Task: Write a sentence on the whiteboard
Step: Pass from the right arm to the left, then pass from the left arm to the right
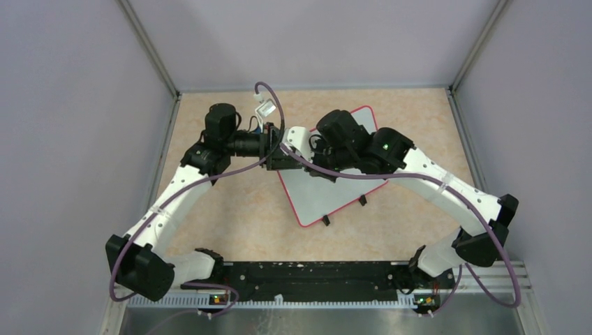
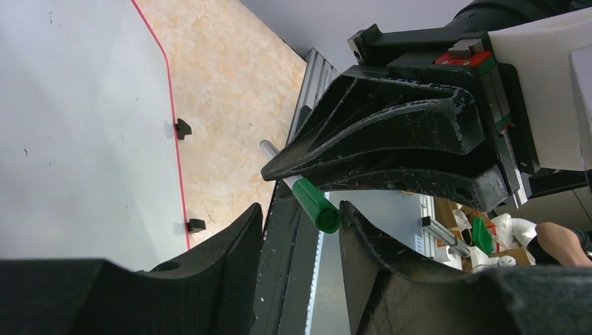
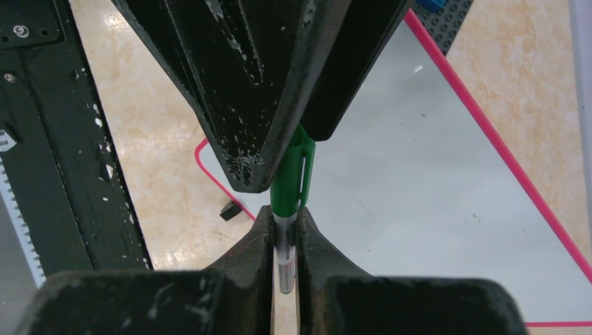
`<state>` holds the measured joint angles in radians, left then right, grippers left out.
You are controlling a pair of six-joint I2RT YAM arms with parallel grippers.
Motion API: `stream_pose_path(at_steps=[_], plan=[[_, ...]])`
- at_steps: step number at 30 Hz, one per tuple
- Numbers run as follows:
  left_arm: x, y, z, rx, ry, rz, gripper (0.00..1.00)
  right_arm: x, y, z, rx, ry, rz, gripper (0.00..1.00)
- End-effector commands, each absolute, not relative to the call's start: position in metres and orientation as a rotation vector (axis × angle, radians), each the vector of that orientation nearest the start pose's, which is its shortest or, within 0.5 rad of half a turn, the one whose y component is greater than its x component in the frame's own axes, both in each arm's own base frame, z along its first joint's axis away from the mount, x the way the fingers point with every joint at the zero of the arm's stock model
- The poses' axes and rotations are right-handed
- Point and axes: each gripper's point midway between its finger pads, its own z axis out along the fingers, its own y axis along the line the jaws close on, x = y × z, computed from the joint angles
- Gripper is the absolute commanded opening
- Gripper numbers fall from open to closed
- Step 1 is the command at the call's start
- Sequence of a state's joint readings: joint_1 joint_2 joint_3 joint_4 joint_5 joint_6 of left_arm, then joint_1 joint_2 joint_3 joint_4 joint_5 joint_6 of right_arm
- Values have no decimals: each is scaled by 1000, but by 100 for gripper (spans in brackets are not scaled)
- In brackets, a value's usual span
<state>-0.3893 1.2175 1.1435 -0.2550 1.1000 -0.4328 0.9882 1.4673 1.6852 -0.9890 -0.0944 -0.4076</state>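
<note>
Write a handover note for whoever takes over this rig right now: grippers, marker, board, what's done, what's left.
Right gripper: shut on the barrel of the marker, holding it over the whiteboard.
Left gripper: open, with a finger on either side of the green cap, not clamped.
Done: marker is picked up and lined up for uncapping.
Left: grip the cap, pull it off, then write the sentence. No writing shows on the visible part of the board.
</note>
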Motion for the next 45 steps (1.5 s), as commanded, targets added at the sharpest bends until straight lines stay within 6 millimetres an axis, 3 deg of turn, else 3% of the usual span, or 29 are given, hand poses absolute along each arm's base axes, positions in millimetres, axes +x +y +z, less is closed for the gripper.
stream_pose_path(at_steps=[1, 9, 14, 17, 18, 20, 23, 26, 31, 33, 40, 45], plan=[[216, -269, 318, 778, 1859, -1558, 48, 203, 328, 303, -1551, 1721, 416, 0], [211, -271, 328, 755, 1795, -1634, 30, 206, 332, 305, -1488, 1751, 431, 0], [214, -270, 327, 744, 1784, -1599, 1, 206, 330, 305, -1474, 1757, 430, 0], [217, -267, 327, 726, 1788, -1587, 0, 207, 326, 308, -1452, 1752, 413, 1], [218, -266, 327, 719, 1789, -1585, 0, 209, 324, 311, -1438, 1748, 406, 6], [222, -263, 328, 698, 1793, -1580, 0, 211, 320, 316, -1418, 1743, 406, 21], [225, -257, 337, 700, 1755, -1573, 0, 211, 310, 329, -1380, 1733, 467, 54], [225, -252, 351, 711, 1701, -1574, 0, 212, 298, 354, -1310, 1691, 583, 70], [226, -239, 374, 671, 1617, -1606, 0, 207, 274, 397, -1132, 1551, 781, 76], [225, -234, 384, 656, 1570, -1624, 0, 201, 269, 404, -1084, 1540, 843, 77], [219, -221, 411, 616, 1389, -1671, 0, 212, 273, 413, -954, 1552, 951, 80], [213, -215, 422, 568, 1324, -1709, 0, 207, 287, 438, -847, 1557, 1241, 80]])
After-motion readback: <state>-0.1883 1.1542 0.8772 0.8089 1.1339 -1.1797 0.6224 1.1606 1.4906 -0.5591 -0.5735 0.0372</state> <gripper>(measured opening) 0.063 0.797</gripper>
